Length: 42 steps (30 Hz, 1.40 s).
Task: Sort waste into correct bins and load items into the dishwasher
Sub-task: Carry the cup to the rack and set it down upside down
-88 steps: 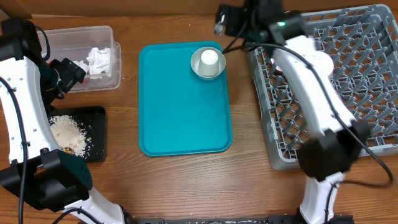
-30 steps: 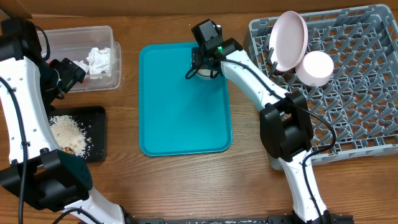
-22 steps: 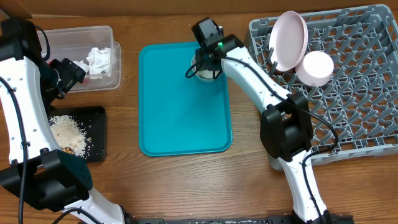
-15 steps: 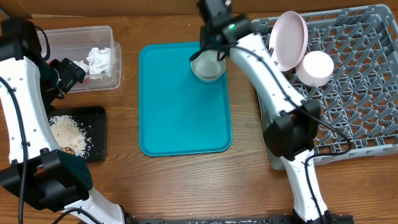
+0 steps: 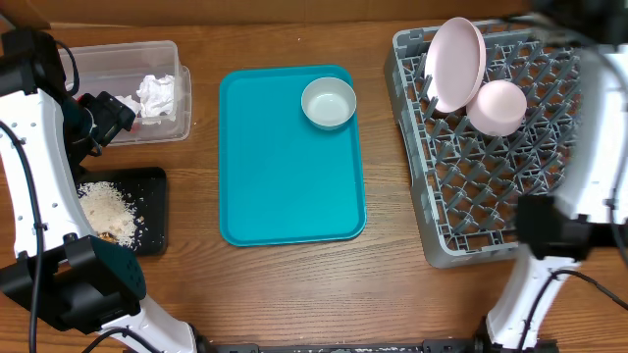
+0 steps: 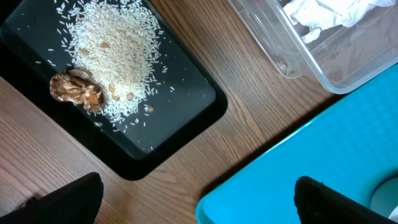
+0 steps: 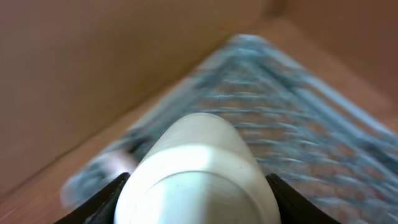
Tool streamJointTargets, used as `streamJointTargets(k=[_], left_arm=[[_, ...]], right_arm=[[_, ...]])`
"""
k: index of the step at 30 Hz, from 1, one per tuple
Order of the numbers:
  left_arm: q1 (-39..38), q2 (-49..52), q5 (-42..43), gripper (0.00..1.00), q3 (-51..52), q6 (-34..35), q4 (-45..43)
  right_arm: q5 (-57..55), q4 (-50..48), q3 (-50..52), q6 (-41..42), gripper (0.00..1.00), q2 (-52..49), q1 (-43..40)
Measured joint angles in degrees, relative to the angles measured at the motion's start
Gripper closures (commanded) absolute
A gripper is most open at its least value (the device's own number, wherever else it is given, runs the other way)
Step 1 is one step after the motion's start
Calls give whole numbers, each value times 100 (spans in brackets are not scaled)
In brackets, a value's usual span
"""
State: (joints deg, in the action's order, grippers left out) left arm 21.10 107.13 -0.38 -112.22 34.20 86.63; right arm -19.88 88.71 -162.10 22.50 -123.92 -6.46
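Note:
My right gripper [image 7: 196, 186] is shut on the small white cup [image 7: 196, 165], held above the far part of the grey dish rack [image 5: 510, 186]; the right arm is a blur at the overhead view's top right. The pink plate [image 5: 454, 64] and the smaller dish [image 5: 497, 106] stand in the rack. The grey bowl [image 5: 329, 102] sits empty on the teal tray [image 5: 285, 176]. My left gripper [image 6: 199, 202] is open and empty above the black tray [image 5: 147, 186]. That tray holds white rice and the brown lump [image 6: 78, 90]. The napkin [image 5: 155, 95] lies in the clear tub [image 5: 118, 61]. Something red is visible in the tub.
The teal tray's corner [image 6: 298, 174] lies near my left gripper, beside the black tray [image 6: 180, 112] and the clear tub [image 6: 298, 62]. A brown cardboard wall stands behind the table in the right wrist view.
My right gripper closed on the cup in the bowl, lifted it out and swung right over the rack. The bowl is now empty. The left arm has not moved.

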Motion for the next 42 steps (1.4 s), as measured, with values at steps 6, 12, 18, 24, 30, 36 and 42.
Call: streamJointTargets(k=[6, 12, 18, 24, 30, 36, 42], left_arm=[[0, 0, -2, 0, 0, 0, 0], [0, 0, -2, 0, 0, 0, 0], [0, 0, -2, 0, 0, 0, 0], [0, 0, -2, 0, 0, 0, 0], [0, 0, -2, 0, 0, 0, 0], [0, 0, -2, 0, 0, 0, 0], [0, 0, -2, 0, 0, 0, 0]], right_arm=[[520, -50, 831, -2, 42, 0, -1373], [999, -435, 2153, -4, 41, -35, -2020], [1257, -901, 3167, -9, 38, -44, -2057], [1478, -970, 3425, -7, 14, -44, -2002], [1670, -828, 3425, -4, 7, -44, -1996], [1851, -815, 3425, -2, 7, -9, -1996], [2647, -1021, 3436, -15, 7, 544, -1971]])
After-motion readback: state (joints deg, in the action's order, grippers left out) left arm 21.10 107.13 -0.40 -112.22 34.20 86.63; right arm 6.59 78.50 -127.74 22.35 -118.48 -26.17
